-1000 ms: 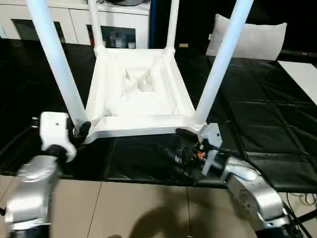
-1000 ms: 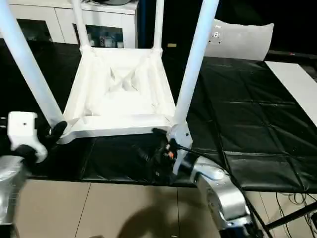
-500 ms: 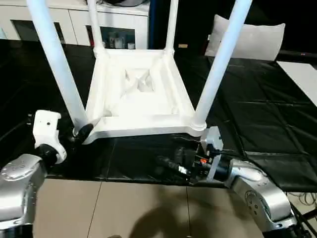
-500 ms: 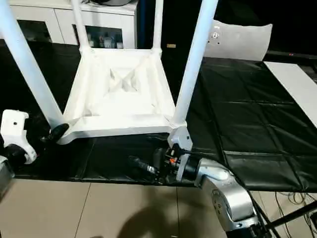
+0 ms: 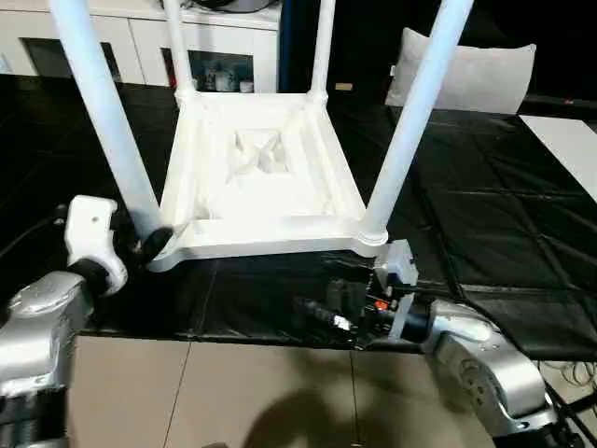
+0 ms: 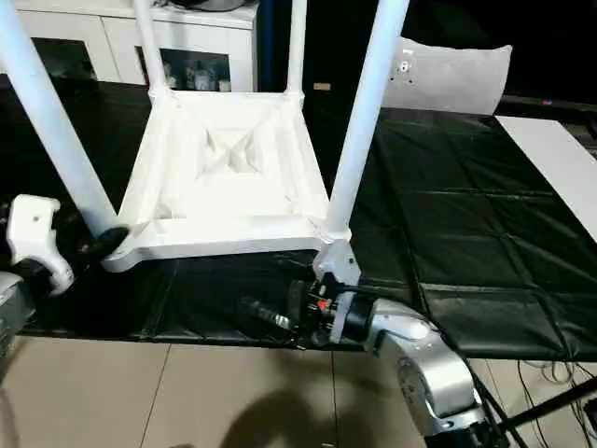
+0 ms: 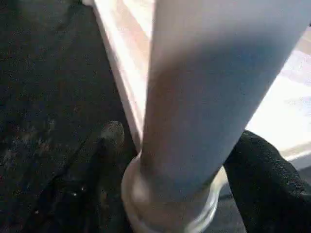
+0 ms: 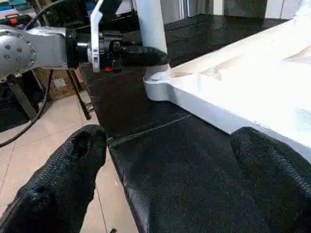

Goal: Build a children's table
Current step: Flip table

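Upside-down children's table (image 5: 261, 177) near the black mat's (image 5: 485, 215) front edge, legs (image 5: 410, 112) straight up; left gripper (image 5: 149, 245) fingers apart around the near-left leg (image 5: 103, 112), right gripper (image 5: 326, 303) wide open, empty.

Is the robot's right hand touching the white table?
Apart. In the right wrist view, one open black finger hovers over the black mat and the other over the floor, with mat showing between them and the tabletop.

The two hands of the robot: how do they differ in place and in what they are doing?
The left hand sits at the base of the near left leg, one finger on each side of it; the right hand hangs over the black mat's edge, in front of the tabletop, around nothing. The left hand's fingers stand narrower than the right hand's. Both have black fingers, spread apart.
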{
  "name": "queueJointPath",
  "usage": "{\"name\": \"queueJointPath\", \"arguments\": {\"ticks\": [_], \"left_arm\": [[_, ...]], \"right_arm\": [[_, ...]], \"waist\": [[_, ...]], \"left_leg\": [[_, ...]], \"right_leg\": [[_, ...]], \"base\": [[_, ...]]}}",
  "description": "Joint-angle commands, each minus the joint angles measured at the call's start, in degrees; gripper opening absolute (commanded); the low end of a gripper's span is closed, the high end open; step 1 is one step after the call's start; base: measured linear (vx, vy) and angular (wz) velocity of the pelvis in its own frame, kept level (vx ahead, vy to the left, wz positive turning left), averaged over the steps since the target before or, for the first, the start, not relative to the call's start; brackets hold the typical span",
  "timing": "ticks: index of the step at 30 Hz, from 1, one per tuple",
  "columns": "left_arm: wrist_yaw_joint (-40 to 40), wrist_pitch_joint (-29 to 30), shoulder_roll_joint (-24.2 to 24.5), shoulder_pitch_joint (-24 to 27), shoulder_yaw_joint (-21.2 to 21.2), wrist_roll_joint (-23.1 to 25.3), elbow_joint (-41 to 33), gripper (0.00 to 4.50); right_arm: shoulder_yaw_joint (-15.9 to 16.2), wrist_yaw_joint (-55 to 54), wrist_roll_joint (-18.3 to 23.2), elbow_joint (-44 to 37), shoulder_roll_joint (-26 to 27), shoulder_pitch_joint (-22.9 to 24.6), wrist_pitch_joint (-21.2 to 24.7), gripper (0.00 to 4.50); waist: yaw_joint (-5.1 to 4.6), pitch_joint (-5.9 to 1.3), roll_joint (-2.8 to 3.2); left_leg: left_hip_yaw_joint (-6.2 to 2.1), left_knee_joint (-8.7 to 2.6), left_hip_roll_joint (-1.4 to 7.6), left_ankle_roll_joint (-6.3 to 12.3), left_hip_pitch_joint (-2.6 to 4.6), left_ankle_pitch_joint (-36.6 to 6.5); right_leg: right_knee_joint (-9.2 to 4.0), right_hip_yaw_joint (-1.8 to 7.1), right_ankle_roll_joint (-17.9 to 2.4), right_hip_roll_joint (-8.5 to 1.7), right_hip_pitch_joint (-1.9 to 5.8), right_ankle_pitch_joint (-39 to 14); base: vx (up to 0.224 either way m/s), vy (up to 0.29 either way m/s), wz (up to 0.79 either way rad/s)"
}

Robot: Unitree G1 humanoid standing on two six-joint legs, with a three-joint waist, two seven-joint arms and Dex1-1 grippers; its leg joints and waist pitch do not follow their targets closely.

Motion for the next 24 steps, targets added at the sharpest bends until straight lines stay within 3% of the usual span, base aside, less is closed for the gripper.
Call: {"name": "queueJointPath", "arguments": {"ticks": [1,14,19,24], "left_arm": [[0.3,-1.2,-0.1,-0.8,-1.1,0.4,1.5,3.3],[2.9,-2.5,-1.6,-1.1,-1.2,0.6,2.6,3.3],[3.5,-2.8,-2.4,-1.3,-1.8,0.2,2.9,3.3],[5.3,-1.4,-3.8,-1.6,-0.9,-0.7,2.5,3.3]], "right_arm": [[-0.2,-0.3,-0.5,0.5,0.0,-0.3,-0.8,4.5],[0.1,-0.5,-0.9,1.3,0.5,-0.7,-1.7,4.5],[0.3,-0.5,-1.1,1.4,0.8,-0.6,-2.0,4.5],[0.4,-0.6,-1.1,1.4,0.7,-0.2,-2.3,4.5]], "waist": [[0.09,-3.33,0.98],[0.16,-3.24,0.91],[0.19,-3.3,1.14],[0.16,-3.27,0.9]], "left_leg": [[-1.71,-5.58,3.93,0.64,0.06,-11.3],[-1.68,-5.62,4.01,0.42,0.15,-12.1],[-1.73,-5.62,4.04,0.53,0.11,-11.9],[-1.69,-5.6,4.04,0.51,0.11,-12.2]], "right_leg": [[-3.87,4.11,-10.7,-5.07,2.26,-13.9],[-4.01,4.16,-10.5,-5.13,2.17,-15.2],[-3.9,4.14,-10.7,-5.13,2.21,-14.3],[-3.98,4.15,-10.7,-5.14,2.21,-15.0]], "base": [[0.0,0.0,0.0],[0.0,0.0,0.0],[0.0,0.0,0.0],[0.0,0.0,0.0]]}}
